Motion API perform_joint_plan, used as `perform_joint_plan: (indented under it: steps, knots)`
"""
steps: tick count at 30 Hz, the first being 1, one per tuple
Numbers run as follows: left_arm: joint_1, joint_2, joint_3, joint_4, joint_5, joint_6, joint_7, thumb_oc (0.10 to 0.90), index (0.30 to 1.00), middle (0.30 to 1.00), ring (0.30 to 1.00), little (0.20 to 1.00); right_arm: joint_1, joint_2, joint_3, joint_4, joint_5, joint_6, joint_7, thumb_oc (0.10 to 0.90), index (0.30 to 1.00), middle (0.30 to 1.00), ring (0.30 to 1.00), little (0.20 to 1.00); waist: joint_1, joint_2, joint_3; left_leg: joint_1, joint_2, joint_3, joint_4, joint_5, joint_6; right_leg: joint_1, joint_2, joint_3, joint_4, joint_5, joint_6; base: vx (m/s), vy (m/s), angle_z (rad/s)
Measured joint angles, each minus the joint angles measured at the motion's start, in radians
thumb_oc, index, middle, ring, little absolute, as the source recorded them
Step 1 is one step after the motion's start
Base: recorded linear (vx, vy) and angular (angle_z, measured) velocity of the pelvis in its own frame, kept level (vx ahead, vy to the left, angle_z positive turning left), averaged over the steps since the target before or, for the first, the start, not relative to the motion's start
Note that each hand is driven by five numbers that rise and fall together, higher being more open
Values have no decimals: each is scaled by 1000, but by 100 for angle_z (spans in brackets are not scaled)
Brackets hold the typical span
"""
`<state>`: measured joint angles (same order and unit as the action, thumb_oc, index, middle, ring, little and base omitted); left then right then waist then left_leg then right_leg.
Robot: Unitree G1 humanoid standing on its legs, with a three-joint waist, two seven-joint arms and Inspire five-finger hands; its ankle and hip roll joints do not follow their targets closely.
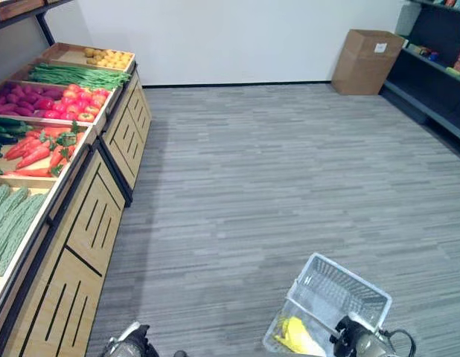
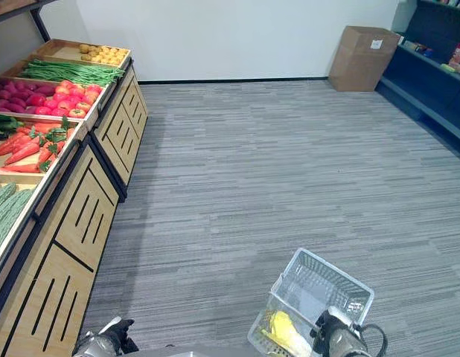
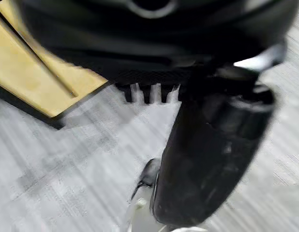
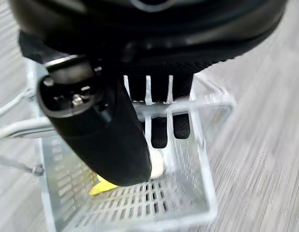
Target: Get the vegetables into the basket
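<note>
Right now my right hand (image 4: 140, 104) has its fingers (image 4: 159, 130) curled over the wire handle (image 4: 188, 104) of the basket (image 1: 364, 294), and my thumb (image 4: 101, 130) hangs down in front of it, so the basket hangs from that hand at my lower right, over the grey floor (image 1: 289, 171). It is a pale, see-through basket with slotted walls. Inside it, low in the corner nearest me, lies something yellow (image 1: 298, 336); I cannot tell which vegetable it is.

My left hand (image 3: 207, 150) shows in its own wrist view as a dark thumb pointing down at the floor, with a row of fingers (image 3: 149, 92) behind it. Nothing is in its grasp; how far the fingers are bent I cannot tell. Past it sits the lower corner of the wooden counter (image 3: 38, 72).

That counter (image 1: 96, 216) runs along my left side, with slotted wooden fronts. Its top holds trays of produce. Nearest me are pale green bitter gourds (image 1: 10, 219). Beyond them lie red carrots (image 1: 40, 152), with dark green cucumbers (image 1: 7, 130) at the back edge. Then come purple sweet potatoes (image 1: 21, 99) and red tomatoes (image 1: 81, 100) side by side, long green beans (image 1: 77, 74), and at the far end yellow potatoes (image 1: 107, 57).

Far off by the wall stands a cardboard box (image 1: 365, 59), next to dark shelves (image 1: 438, 67).
</note>
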<state>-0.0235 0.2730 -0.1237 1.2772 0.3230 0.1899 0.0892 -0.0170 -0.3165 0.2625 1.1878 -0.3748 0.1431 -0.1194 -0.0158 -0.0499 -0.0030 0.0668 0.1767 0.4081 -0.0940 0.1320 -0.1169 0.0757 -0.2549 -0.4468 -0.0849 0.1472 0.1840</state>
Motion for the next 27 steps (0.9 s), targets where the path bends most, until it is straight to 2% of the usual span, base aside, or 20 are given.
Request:
perform_joint_plan:
  steps: [2,3,4,5,8,16,27]
  knots:
    - [21,8,-12,16,-9,18,-4,900,1000,1000,1000,1000,1,-2,-2,20,37,2,0,400,300,300,300,300,0,-10,-8,5,0,6,0,-4,1,-2,0,6,0,-1,0,10,10,-12]
    - [45,-13,-29,-22,-41,-4,4,900,1000,1000,1000,1000,33,6,-21,42,101,-7,-3,400,300,300,300,300,-4,7,18,5,-8,-15,-1,-11,5,-6,12,53,-1,-16,-2,5,9,9]
    - [43,-13,-49,-19,-98,-12,26,900,1000,1000,1000,1000,23,12,-20,59,145,-18,-12,400,300,300,300,300,-14,3,27,6,-24,-96,1,-20,10,-3,39,180,-1,-45,-7,3,9,13]
    - [44,-19,-69,-16,-124,-20,40,900,1000,1000,1000,1000,22,17,-20,64,167,-24,-14,400,300,300,300,300,-21,13,36,5,-33,-135,0,-25,8,-3,47,230,-1,-50,-2,5,10,9]
    - [43,-21,-78,-15,-148,-31,50,900,1000,1000,1000,1000,21,21,-21,61,197,-32,-31,400,300,300,300,300,-31,12,48,6,-43,-151,-1,-29,9,-7,46,265,-6,-50,-1,7,8,-7]
    - [45,-30,-78,-15,-151,-34,58,900,1000,1000,1000,1000,33,18,-22,83,227,-34,-35,400,300,300,300,300,-36,22,55,7,-43,-160,-1,-30,10,-9,49,272,-7,-50,-1,0,1,0]
    - [46,-31,-78,-11,-164,-35,59,900,1000,1000,1000,1000,37,21,-22,86,227,-37,-34,400,300,300,300,300,-36,22,54,7,-43,-162,-1,-30,10,-9,50,274,-6,-50,-1,0,4,0]
